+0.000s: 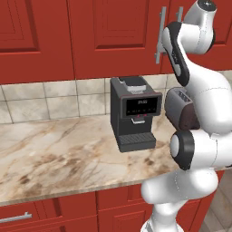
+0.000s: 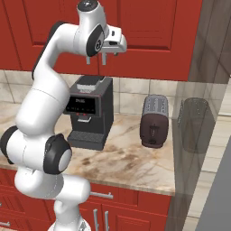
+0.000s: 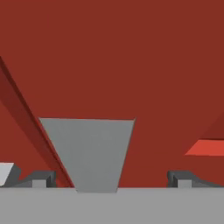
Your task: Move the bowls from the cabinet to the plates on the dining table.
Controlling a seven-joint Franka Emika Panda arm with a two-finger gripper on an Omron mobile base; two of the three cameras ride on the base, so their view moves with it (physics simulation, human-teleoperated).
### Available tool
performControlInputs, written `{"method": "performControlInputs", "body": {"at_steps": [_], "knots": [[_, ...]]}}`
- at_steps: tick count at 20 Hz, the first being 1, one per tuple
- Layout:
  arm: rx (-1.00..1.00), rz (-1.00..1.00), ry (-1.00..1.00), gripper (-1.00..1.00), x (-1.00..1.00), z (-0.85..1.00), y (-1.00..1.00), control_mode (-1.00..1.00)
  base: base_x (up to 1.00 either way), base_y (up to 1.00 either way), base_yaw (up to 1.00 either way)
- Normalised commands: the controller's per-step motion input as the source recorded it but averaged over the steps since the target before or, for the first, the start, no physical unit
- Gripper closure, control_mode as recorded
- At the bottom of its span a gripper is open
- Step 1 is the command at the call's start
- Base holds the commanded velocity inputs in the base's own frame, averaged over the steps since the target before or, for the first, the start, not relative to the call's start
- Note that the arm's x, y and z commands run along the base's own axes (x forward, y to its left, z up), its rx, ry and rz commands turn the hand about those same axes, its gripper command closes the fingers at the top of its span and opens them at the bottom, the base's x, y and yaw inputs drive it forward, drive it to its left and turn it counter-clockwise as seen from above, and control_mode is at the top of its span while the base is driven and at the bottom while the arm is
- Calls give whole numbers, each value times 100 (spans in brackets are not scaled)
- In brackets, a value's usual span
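Marble counter point(image 1: 54, 154) below red cabinet point(image 1: 104, 36)

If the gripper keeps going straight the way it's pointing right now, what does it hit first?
Most likely the cabinet: the open gripper faces its red door at close range, with a silver bar handle between the fingertips. Whether handle or door panel comes first is unclear.

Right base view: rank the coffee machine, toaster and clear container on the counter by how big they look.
1. Coffee machine, largest, though it sits a little nearer the camera.
2. and 3. Toaster and clear container look alike in size; the container stands taller, the toaster longer, and the container's see-through edges are faint, so I won't rank them.
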Motion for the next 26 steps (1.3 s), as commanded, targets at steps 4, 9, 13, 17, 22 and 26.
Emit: {"method": "performControlInputs", "body": {"at_steps": [4, 9, 13, 17, 22, 26], "knots": [[0, 0, 0, -100, 14, 0, 0, -100, 0, 0, 0], [0, 0, 0, -100, 0, 0, 0, -100, 0, 0, 0], [0, 0, 0, 100, 0, 0, 0, -100, 0, 0, 0], [0, 0, 0, 100, 0, 0, 0, -100, 0, 0, 0], [0, 0, 0, 100, 0, 0, 0, -100, 0, 0, 0], [0, 0, 0, 100, 0, 0, 0, -100, 0, 0, 0]]}}
